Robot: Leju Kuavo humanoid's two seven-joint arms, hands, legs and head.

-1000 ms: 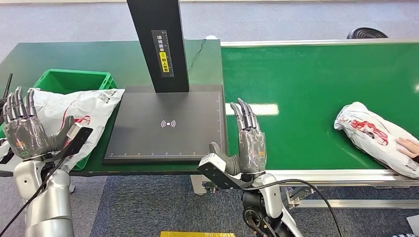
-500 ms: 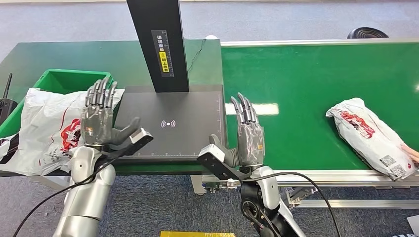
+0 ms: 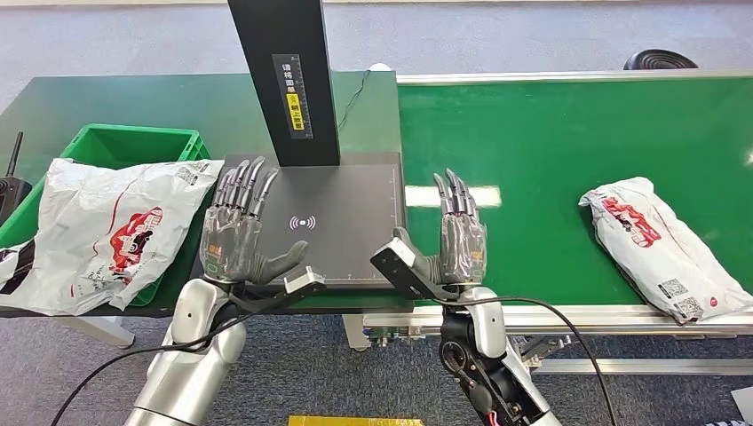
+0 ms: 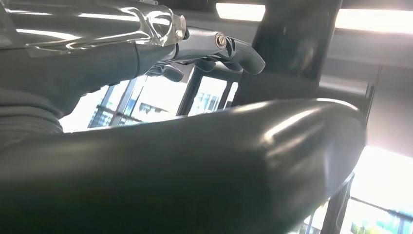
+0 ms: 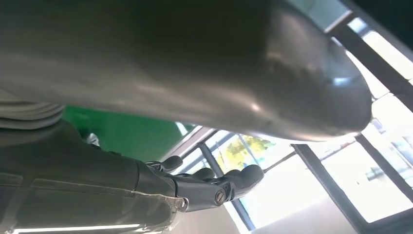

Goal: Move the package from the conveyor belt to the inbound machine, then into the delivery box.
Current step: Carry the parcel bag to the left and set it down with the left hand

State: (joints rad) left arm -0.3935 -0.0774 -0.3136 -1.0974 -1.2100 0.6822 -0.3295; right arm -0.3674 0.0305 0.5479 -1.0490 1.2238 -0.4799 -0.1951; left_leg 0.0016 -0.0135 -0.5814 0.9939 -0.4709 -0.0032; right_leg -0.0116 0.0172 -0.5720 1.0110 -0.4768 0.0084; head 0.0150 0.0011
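Head view puts both hands nearest, raised side by side at the near edge of the black flat scanning pad of the inbound machine (image 3: 306, 222). The left hand (image 3: 238, 238) stands palm-forward with fingers straight and spread, gripping nothing; the right hand (image 3: 460, 244) is likewise upright, fingers apart and empty. That matched, idle pose reads as a ready stance, since nothing lies between them to lift

Just to the right of the left hand the pad carries a white wireless mark, and the black upright column (image 3: 289, 80) rises behind it, presumably so a label laid face-up can be read from above

Well to the right of the right hand, the white crumpled plastic package with red print (image 3: 661, 244) lies flat on the green conveyor belt (image 3: 550, 142), untouched, so the first carry looks not yet begun

To the left of the left hand, another white plastic mailer bag (image 3: 102, 231) drapes over the green plastic delivery box (image 3: 133, 146), apparently one already delivered
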